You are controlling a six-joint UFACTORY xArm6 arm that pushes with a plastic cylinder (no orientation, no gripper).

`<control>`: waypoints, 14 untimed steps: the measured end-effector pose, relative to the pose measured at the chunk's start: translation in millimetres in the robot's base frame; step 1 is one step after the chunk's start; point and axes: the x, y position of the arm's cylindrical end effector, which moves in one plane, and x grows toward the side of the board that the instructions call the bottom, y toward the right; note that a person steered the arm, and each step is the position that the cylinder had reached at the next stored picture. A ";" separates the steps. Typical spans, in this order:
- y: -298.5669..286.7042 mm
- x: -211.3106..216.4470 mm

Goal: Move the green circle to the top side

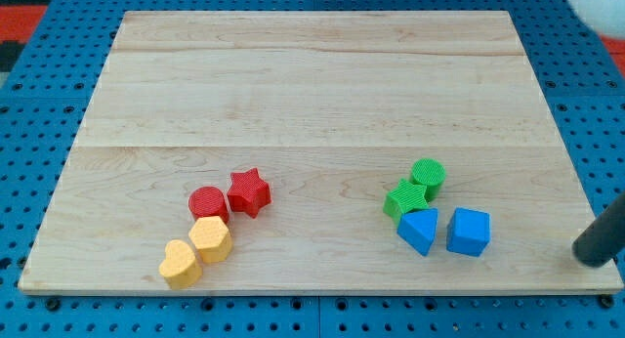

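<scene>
The green circle (428, 173) sits on the wooden board (312, 94) at the lower right, touching a green star (406, 198) just below-left of it. My tip (590, 257) is at the view's right edge, just over the board's right side, well to the right of and below the green circle. A blue cube (469, 231) and a blue triangular block (419, 230) lie between the green blocks and my tip.
At the lower left are a red circle (208, 203), a red star (249, 191), a yellow hexagon (210, 239) and a yellow heart (181, 264). A blue pegboard (39, 104) surrounds the board.
</scene>
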 end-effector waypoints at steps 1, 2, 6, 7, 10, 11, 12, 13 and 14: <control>-51.6 -1.2; -113.0 -36.4; -146.2 -129.8; -120.5 -122.9; -91.0 -304.8; -47.5 -275.4; -30.4 -254.4; -101.5 -233.9; -172.2 -230.3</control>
